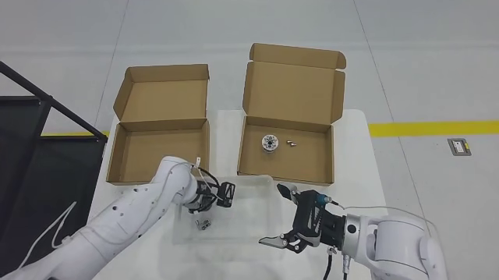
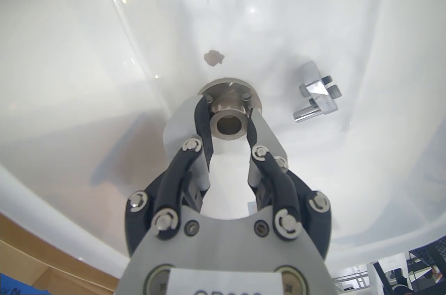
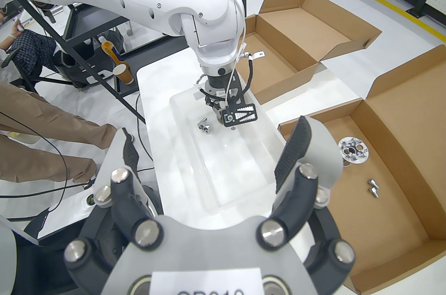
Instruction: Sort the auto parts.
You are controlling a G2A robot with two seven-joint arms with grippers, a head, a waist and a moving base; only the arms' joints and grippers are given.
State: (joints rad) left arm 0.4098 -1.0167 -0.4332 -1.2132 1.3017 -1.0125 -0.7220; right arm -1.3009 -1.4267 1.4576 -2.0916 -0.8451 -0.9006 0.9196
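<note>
- The left gripper [image 2: 228, 117] is nearly closed. Its black-padded fingers [image 2: 204, 122] sit on opposite sides of the neck of a dull silver metal flanged bushing [image 2: 230, 125], both pads seemingly touching it.
- The flanged bushing is at a clear plastic tray [image 2: 104, 31], flange down toward the tray floor. I cannot tell whether it rests there or is just lifted.
- Its long axis is the bore, which runs roughly upright. The open end points up at the wrist, and the flange with its small bolt heads lies below.
- It is probably solid, stiff and heavy for its size, with a smooth, slippery surface. The neck just above the flange, gripped squarely across, looks the safest hold against swivelling.
- A small shiny chrome bracket [image 2: 317, 92] with two dark bolts lies near it in the tray, apart from the fingers.
- The right gripper [image 3: 214, 136] hangs wide open, holding nothing, beside the tray's right end.
- Beyond the tray stand two brown cardboard boxes, a left box [image 1: 156, 151] and a right box [image 1: 312, 167]. The right one holds a round silver disc [image 1: 269, 142] and small bolts [image 1: 291, 143].
</note>
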